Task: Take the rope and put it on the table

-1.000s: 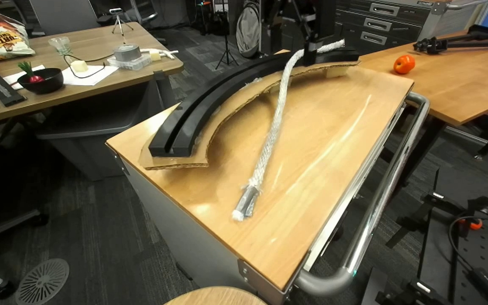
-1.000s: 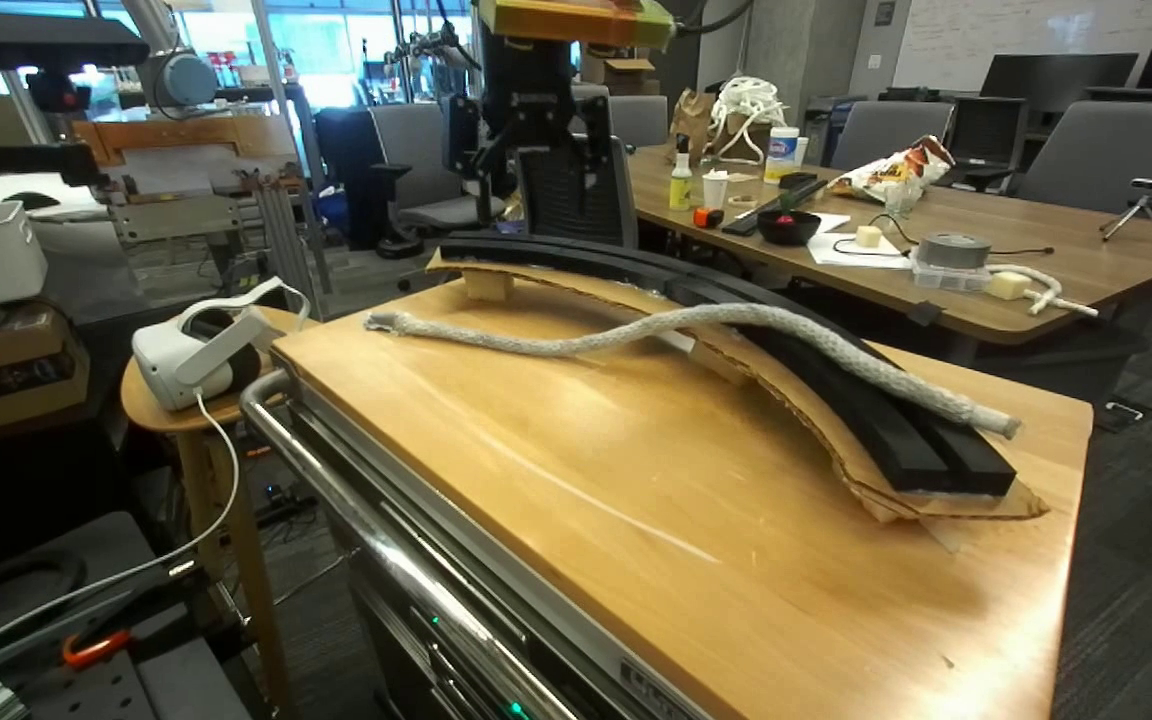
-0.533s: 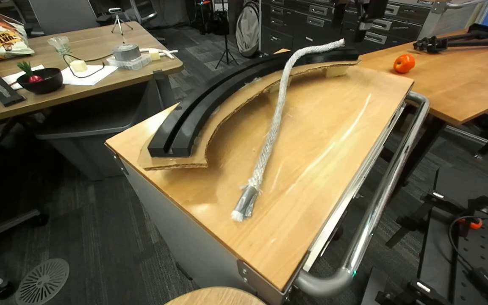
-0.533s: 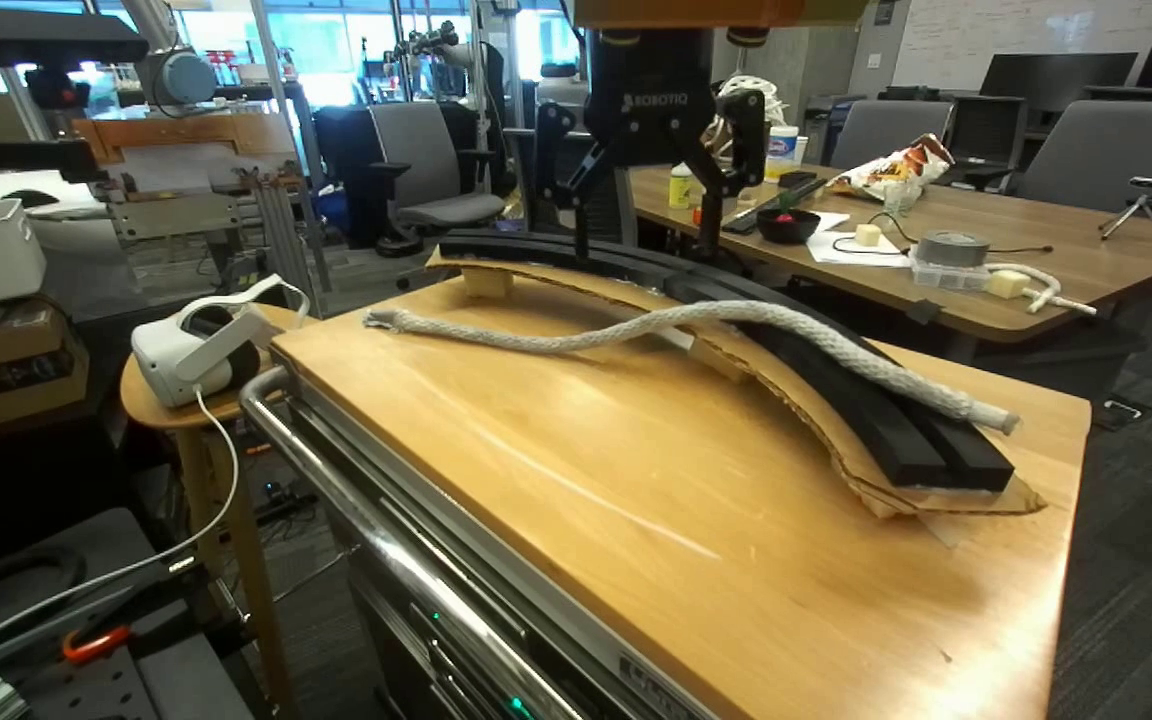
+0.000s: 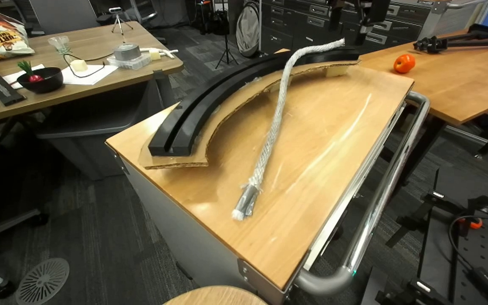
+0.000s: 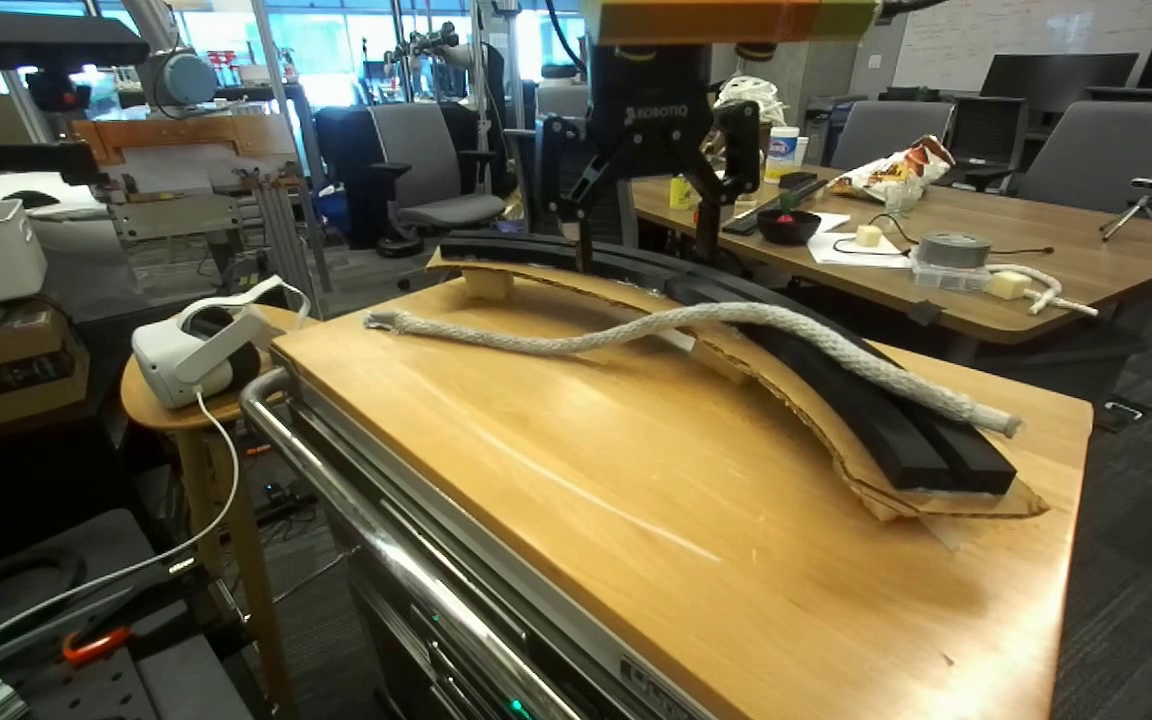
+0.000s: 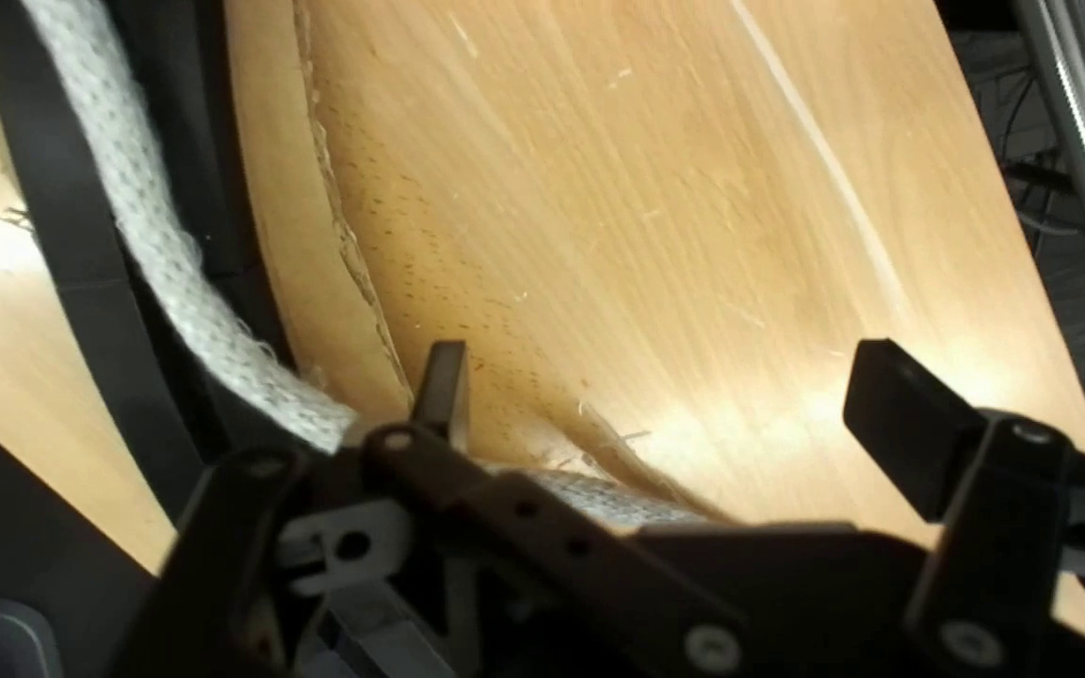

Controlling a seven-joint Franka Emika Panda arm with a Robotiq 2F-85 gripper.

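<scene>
Loosely draped across table (image 6: 576, 470) and curved black tray (image 5: 208, 103)

Can see the rope (image 5: 276, 123) in both exterior views, lying in a slack bend, with its frayed, grey-wrapped end on the table's wood. Can follow it over the edge of the cardboard (image 7: 288, 188), then along the top of the tray to the rope's other end. Note the gripper (image 6: 645, 260) hanging above the table, apart from the rope, with fingers (image 7: 913, 422) spread wide. In the wrist view, trace the rope from the upper left to behind one finger; cannot tell its full course there. Along the edge opposite the tray, spot a chrome rail (image 5: 386, 184). Farther off, pick out a round orange-red fruit (image 5: 404, 64) on another tabletop (image 5: 464, 84), a black bowl (image 5: 47, 84) on a desk (image 5: 87, 40), and a white headset (image 6: 201, 345) on a round stool (image 6: 148, 405).
</scene>
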